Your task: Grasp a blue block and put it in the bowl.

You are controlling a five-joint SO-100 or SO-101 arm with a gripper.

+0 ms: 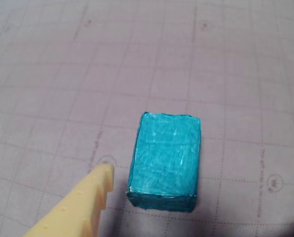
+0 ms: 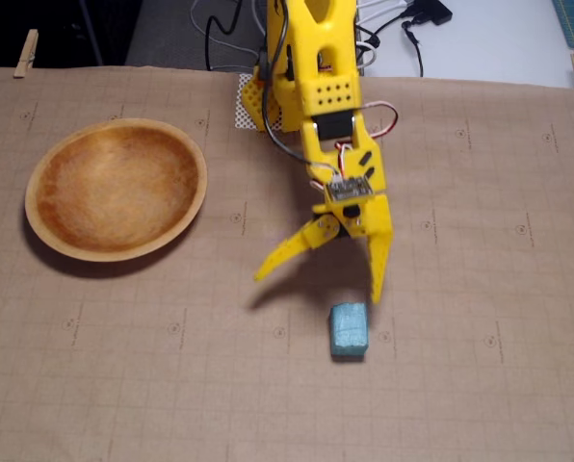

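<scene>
The jaws (image 2: 316, 289) hang spread wide and empty above the blue block (image 2: 349, 330), which lies on the gridded surface (image 2: 480, 385) in the fixed view, just past their tips at about 5 o'clock. The wooden bowl (image 2: 117, 189) sits empty, well apart at 10 o'clock. Nothing is gripped yet; grasp, carry and drop all remain.

A brown paper table cover with grid lines (image 2: 480, 404) is carrying a big round wooden bowl (image 2: 117, 189) and a small blue block (image 2: 349, 329), well apart.
</scene>
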